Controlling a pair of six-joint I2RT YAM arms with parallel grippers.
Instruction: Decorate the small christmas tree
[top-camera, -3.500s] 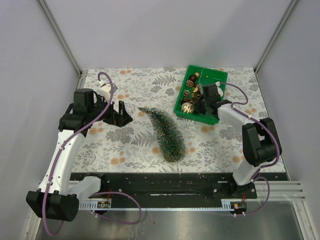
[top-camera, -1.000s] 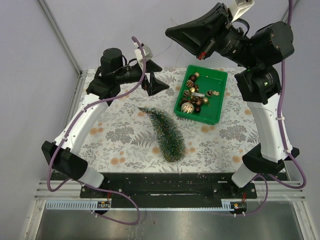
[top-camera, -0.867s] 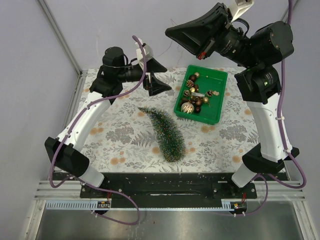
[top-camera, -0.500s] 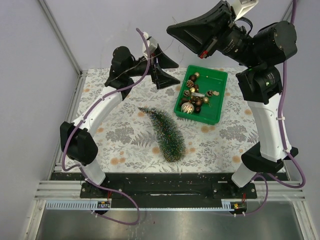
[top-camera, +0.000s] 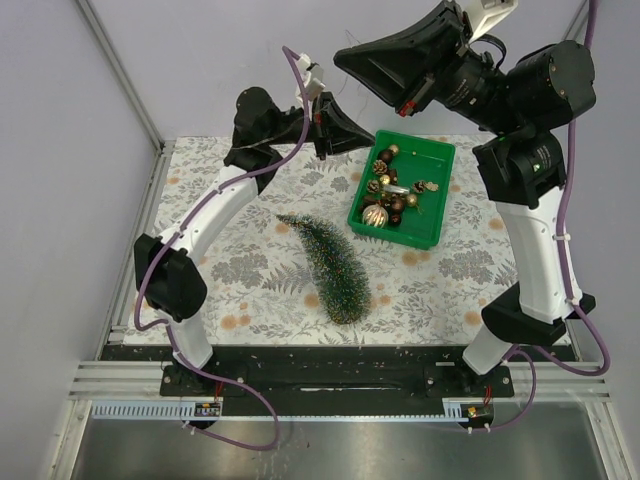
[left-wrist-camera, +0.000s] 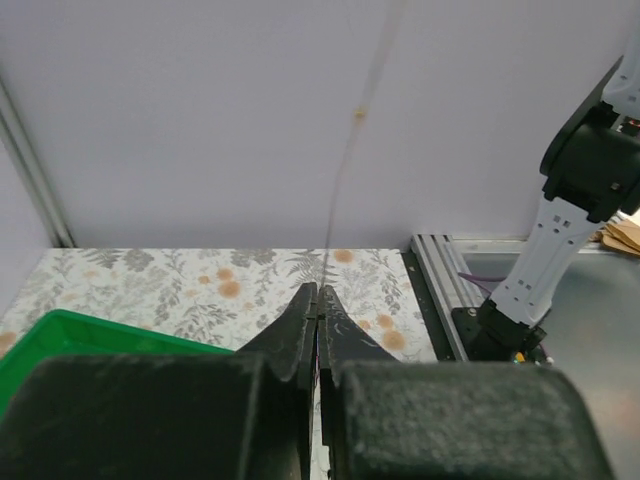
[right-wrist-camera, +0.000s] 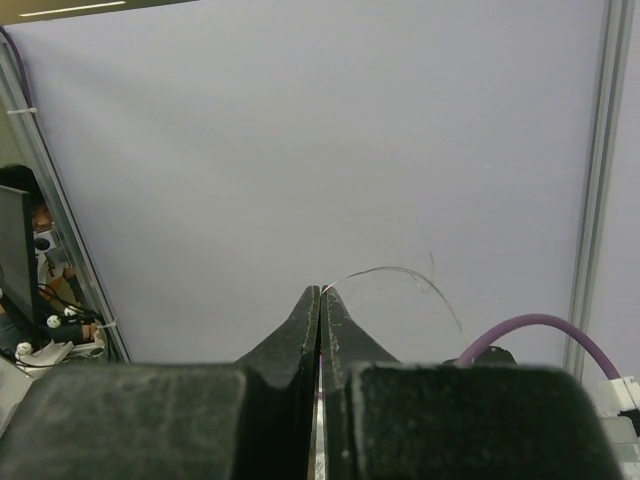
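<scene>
The small christmas tree (top-camera: 330, 262) lies on its side in the middle of the floral mat, bristly dark green, its point toward the back left. My right gripper (top-camera: 337, 60) is raised high over the back of the table. Its jaws (right-wrist-camera: 321, 292) are shut on a thin wire strand (right-wrist-camera: 400, 270) that curls out from the tips. My left gripper (top-camera: 370, 140) hovers by the back-left corner of the green bin (top-camera: 358, 195). It is shut too (left-wrist-camera: 321, 290), with the strand (left-wrist-camera: 340, 180) rising from its tips and a tiny bead on it.
The green bin holds several ornaments (top-camera: 392, 197): gold and dark baubles and pinecones. White walls and metal frame posts (top-camera: 120, 70) enclose the table on three sides. The right arm's base column (left-wrist-camera: 540, 260) shows in the left wrist view.
My left arm has swung up and to the right, from over the mat's back left to beside the bin, and its jaws have gone from open to shut. The right arm has risen from the bin to high over the back of the table.
</scene>
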